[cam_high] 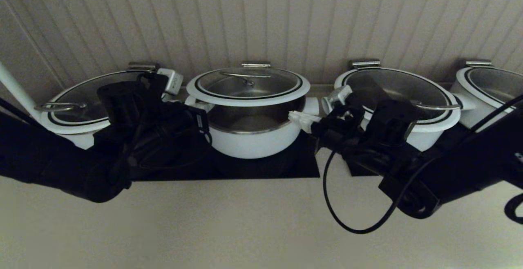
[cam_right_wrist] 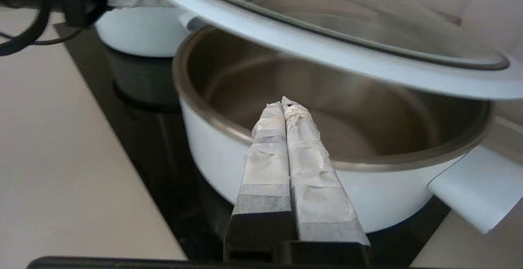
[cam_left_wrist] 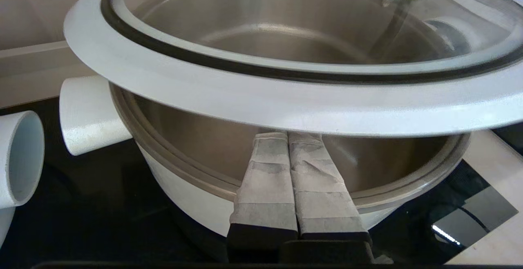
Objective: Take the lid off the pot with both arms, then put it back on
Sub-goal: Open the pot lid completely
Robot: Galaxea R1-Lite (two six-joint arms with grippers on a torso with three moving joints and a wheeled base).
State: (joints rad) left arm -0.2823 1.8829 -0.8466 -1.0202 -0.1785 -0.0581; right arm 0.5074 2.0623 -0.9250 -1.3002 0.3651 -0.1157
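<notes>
The lid hangs raised above the pot, with a wide gap at the front that shows the steel inside. My left gripper is shut and empty, its fingertips against the underside of the lid's white rim, over the pot's rim. My right gripper is shut and empty on the pot's other side; its tips reach over the pot's rim and sit below the lid's rim, apart from it. The pot's stubby handles show.
Wider white pots with glass lids stand to the left, right and far right. All sit on a black cooktop against a panelled wall. Beige counter lies in front. A loose black cable hangs from my right arm.
</notes>
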